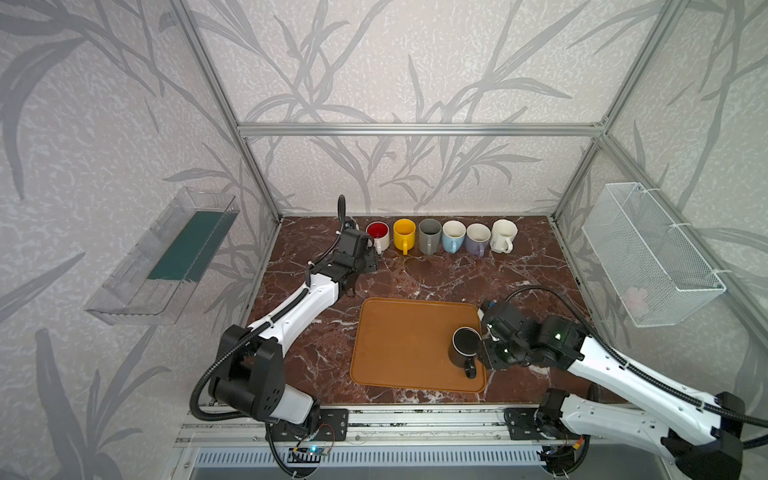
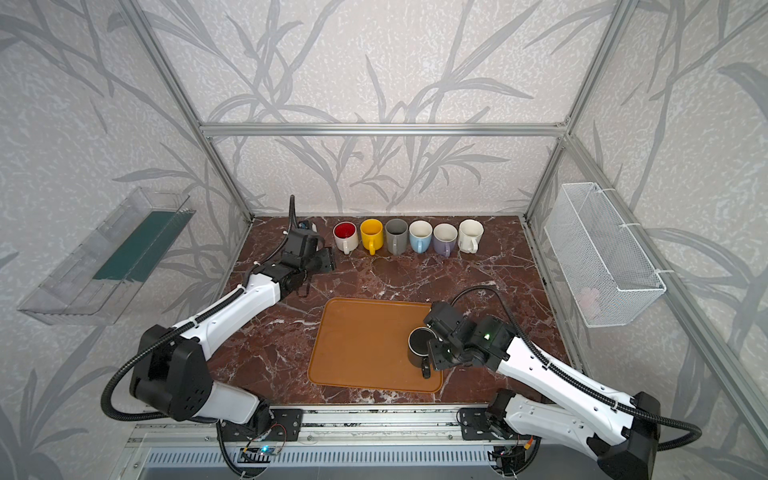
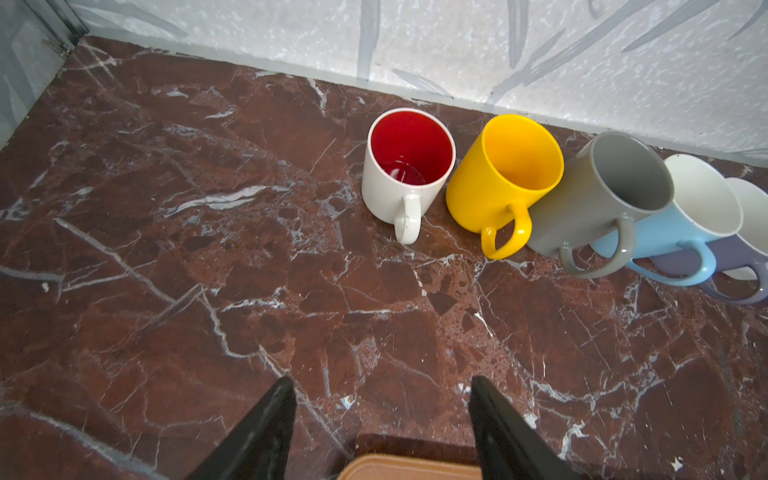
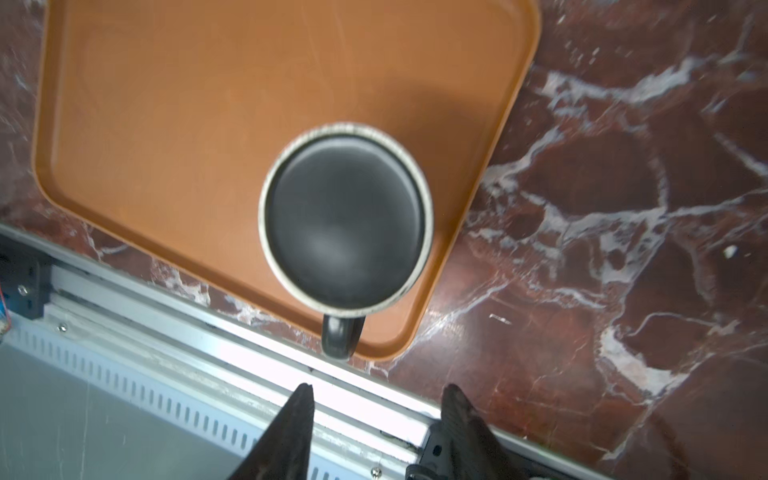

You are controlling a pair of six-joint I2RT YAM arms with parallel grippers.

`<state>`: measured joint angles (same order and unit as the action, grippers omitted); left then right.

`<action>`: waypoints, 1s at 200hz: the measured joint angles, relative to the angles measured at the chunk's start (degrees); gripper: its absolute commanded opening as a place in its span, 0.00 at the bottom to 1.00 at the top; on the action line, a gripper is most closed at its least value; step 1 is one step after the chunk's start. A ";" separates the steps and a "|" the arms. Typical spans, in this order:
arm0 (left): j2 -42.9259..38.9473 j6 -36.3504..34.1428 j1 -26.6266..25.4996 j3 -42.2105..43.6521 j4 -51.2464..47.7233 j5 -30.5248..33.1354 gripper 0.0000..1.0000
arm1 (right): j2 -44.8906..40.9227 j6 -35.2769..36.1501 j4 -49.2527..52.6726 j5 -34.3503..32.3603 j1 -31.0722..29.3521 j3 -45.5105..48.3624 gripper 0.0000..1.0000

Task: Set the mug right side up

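One black mug (image 4: pixel 345 216) stands on the orange tray (image 4: pixel 166 104).

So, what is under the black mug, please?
The black mug stands on the orange tray, near one corner, and the tray lies on the marble table. The mug covers the spot below it, so whether anything is hidden beneath it cannot be seen.

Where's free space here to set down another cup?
Bare: the orange tray left of the black mug, and the marble strip between tray and mug row. Crowded: that row, and around the right gripper.
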<state>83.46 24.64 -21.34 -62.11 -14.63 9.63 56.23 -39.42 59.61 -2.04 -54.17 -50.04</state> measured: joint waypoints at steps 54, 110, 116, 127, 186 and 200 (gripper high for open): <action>-2.86 0.90 0.00 1.20 -0.22 -0.61 0.69 | 1.68 -8.39 -4.70 -1.05 -6.69 5.22 0.51; -3.13 1.03 0.00 1.20 -1.27 -0.98 0.69 | 6.99 -9.42 -10.93 -2.16 -6.73 5.70 0.51; -3.21 1.05 0.00 1.20 -1.29 -0.98 0.69 | 7.56 -9.49 -11.17 -2.47 -6.73 5.70 0.51; -3.50 1.05 0.00 1.20 -1.36 -1.01 0.69 | 8.57 -9.66 -11.61 -3.04 -6.73 5.70 0.50; -6.36 1.05 -0.17 1.25 -2.62 -0.83 0.69 | 11.98 -9.77 -11.74 -7.08 -6.54 5.70 0.38; -6.99 1.07 -0.26 1.53 -2.84 -0.68 0.69 | 12.24 -9.42 -11.80 -7.43 -6.23 5.70 0.35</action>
<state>76.47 25.71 -21.61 -60.58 -17.47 8.95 68.47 -48.84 47.81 -9.47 -60.40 -44.34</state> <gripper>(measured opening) 0.691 0.373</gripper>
